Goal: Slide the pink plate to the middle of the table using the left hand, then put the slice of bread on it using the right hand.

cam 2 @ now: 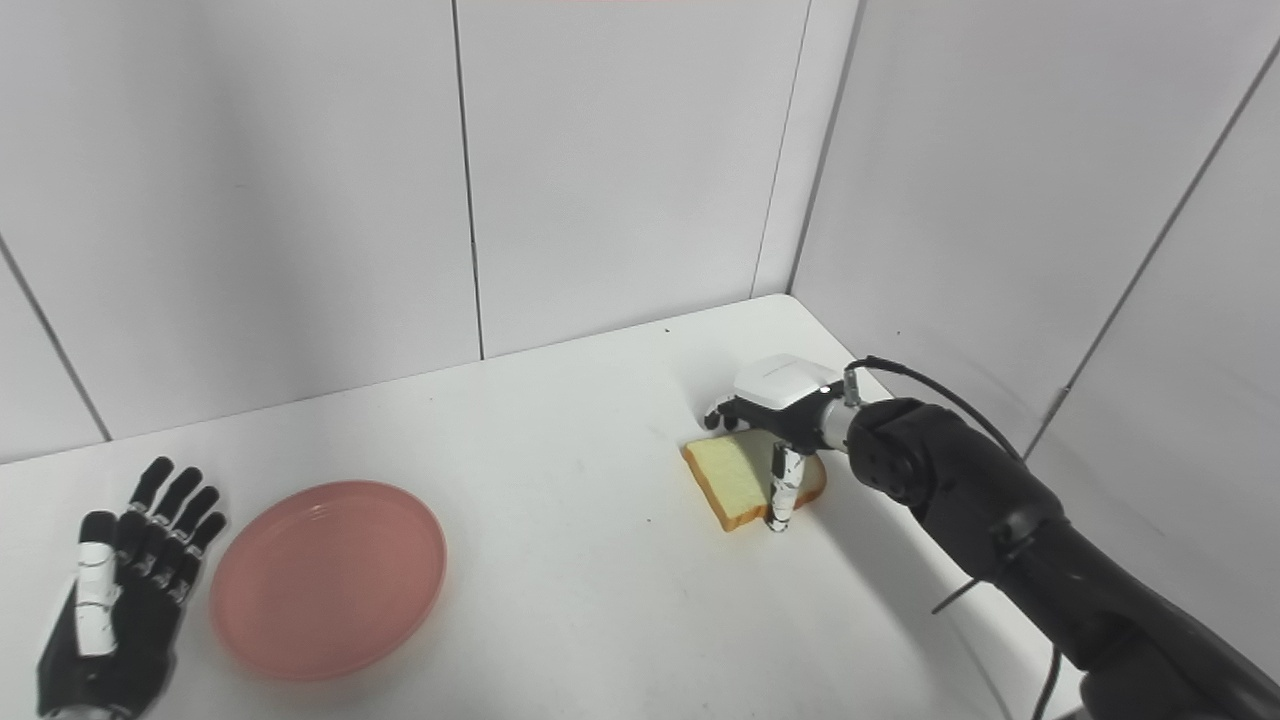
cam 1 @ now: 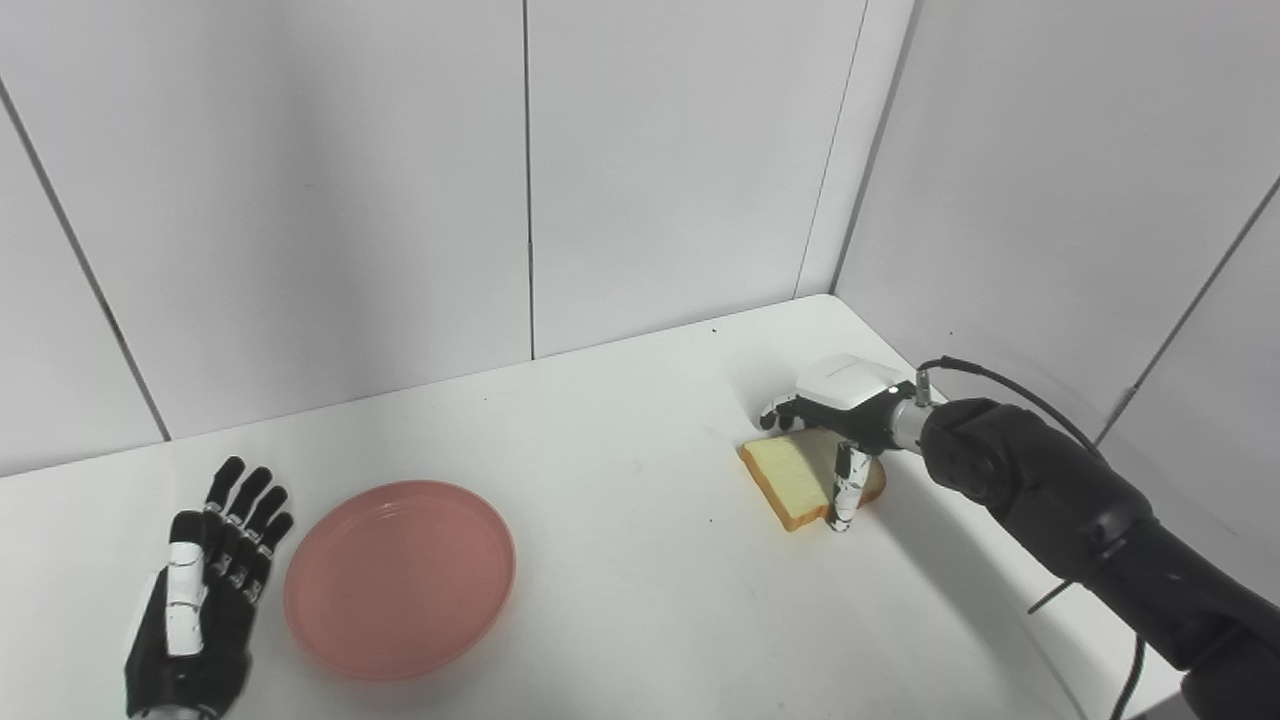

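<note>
My right hand [cam 1: 835, 420] sits over the slice of bread [cam 1: 795, 475] at the far right of the white counter [cam 1: 620, 480], near the corner where the grey wall panels [cam 1: 400, 180] meet. The fingers [cam 2: 722, 414] curl down past the slice's far edge while the thumb [cam 1: 845, 488] stands nearly upright against its near edge, its tip down at the counter — the slice lies between them. The bread looks flat on the counter, its right end under my palm, but I cannot tell for certain whether it is lifted clear of the surface. A black cable [cam 1: 1010, 385] arcs over the wrist of my right arm [cam 1: 1060, 500], which reaches in from the lower right.

The pink plate [cam 1: 400, 578] rests flat on the counter at the left, well apart from the bread, with bare counter between the two. It sits left of the counter's centre, toward the near edge.

My left hand [cam 1: 205, 580] lies just beside the plate's left rim — fingers spread, straight, pointing away from me, holding nothing. From the left eye view its fingertips come close to the rim; I cannot tell if they touch it, though the right eye view shows a thin strip of white between hand and plate.
</note>
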